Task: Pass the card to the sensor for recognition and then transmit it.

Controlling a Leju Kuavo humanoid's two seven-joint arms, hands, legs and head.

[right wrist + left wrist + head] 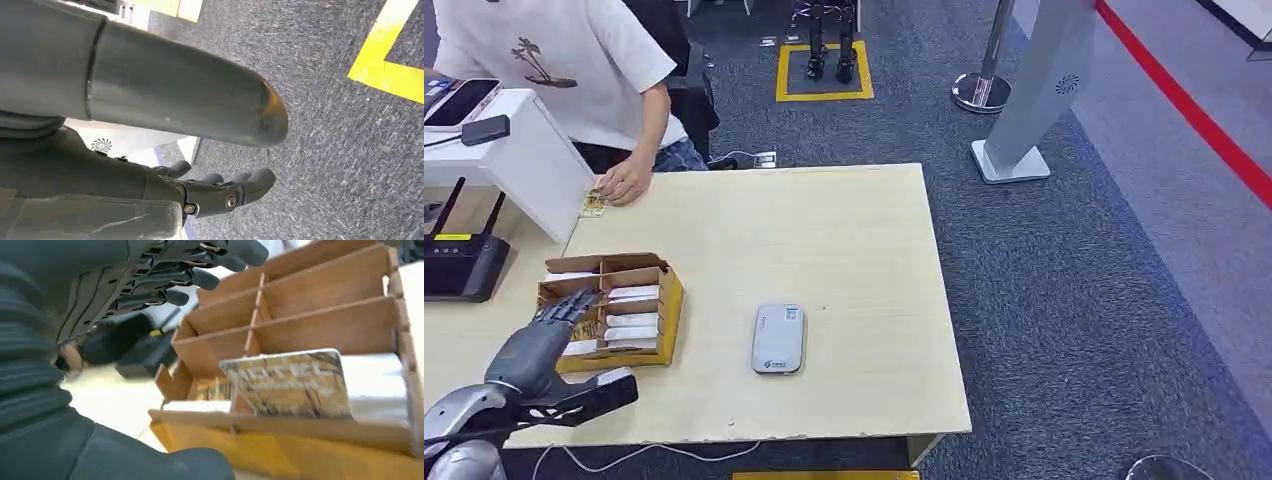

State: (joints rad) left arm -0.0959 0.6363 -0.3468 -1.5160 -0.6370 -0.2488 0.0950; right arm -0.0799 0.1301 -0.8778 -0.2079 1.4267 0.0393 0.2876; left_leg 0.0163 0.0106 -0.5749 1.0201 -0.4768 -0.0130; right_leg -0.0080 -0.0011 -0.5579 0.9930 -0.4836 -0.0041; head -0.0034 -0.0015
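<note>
A partitioned cardboard box [614, 310] of cards sits on the wooden table [854, 250] at the near left. My left hand [549, 335] hovers at the box's left side with its fingers spread and nothing in it. In the left wrist view, the hand [100, 290] is above the box [310, 315], where a gold-patterned card [295, 385] stands upright in a near compartment. The grey-white card sensor [778, 339] lies flat to the right of the box. My right hand [220, 192] hangs beside my body over the carpet, holding nothing.
A person in a white shirt sits at the far left corner, one hand [626, 184] resting on the table beside a gold card [592, 203]. A black router [464, 265] and a white stand [519, 150] are on the left. A cable [654, 452] runs along the front edge.
</note>
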